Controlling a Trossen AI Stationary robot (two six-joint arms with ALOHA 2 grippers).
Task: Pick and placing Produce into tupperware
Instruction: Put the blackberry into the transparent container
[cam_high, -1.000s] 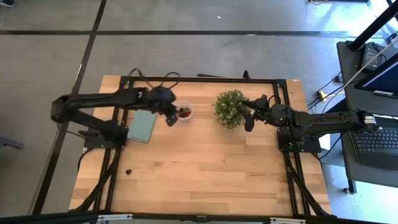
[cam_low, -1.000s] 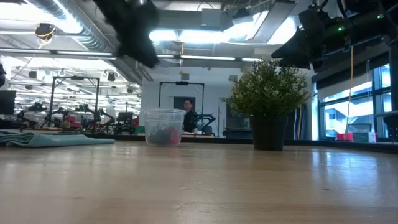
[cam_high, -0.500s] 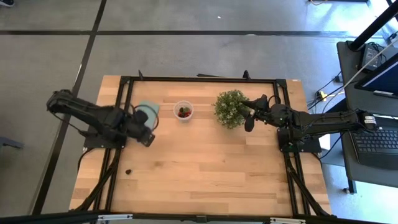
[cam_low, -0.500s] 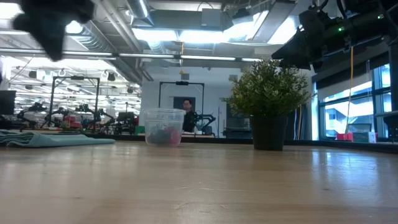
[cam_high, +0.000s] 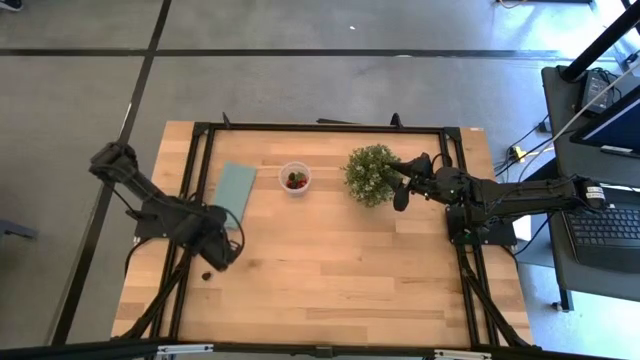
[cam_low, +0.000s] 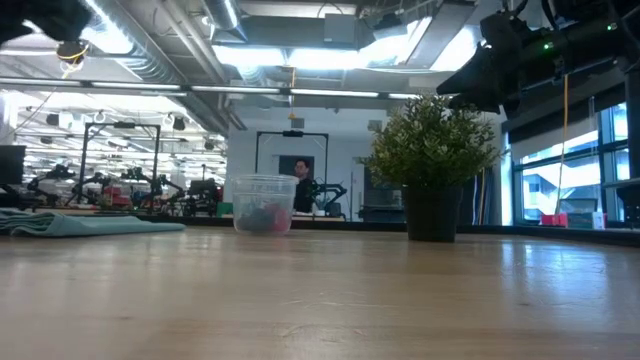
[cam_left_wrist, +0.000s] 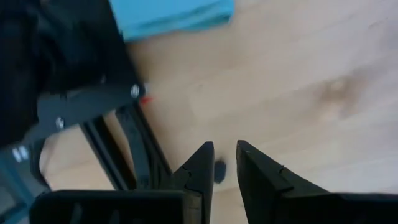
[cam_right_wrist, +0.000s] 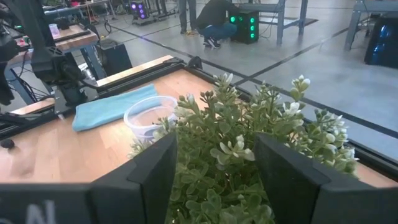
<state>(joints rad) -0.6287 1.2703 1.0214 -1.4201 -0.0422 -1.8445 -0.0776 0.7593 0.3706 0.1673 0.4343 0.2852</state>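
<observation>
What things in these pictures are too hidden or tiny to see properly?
- Fruit in the cup: high view, pieces too small to tell apart; low view, blurred through the plastic.
- Dark bit on the table: left wrist view, partly behind the left gripper; too small to name.
- Cup: right wrist view, partly hidden by the plant.
- Left gripper: out of the low view.

A robotics lab or open workshop hall; the pale wooden worktop (cam_high: 330, 250) sits in a black metal frame (cam_high: 330, 128) bolted round its edges, standing on a bare grey concrete floor (cam_high: 330, 80) crossed by dark seams; beyond the worktop's far edge the low view shows exposed silver ceiling ducts (cam_low: 150, 55), strip lights and rows of benches crowded with equipment (cam_low: 110, 190); off the worktop's right edge stands a dark desk with an open laptop (cam_high: 605, 215); a person (cam_right_wrist: 214, 22) crouches by a cabinet with green lights.
</observation>
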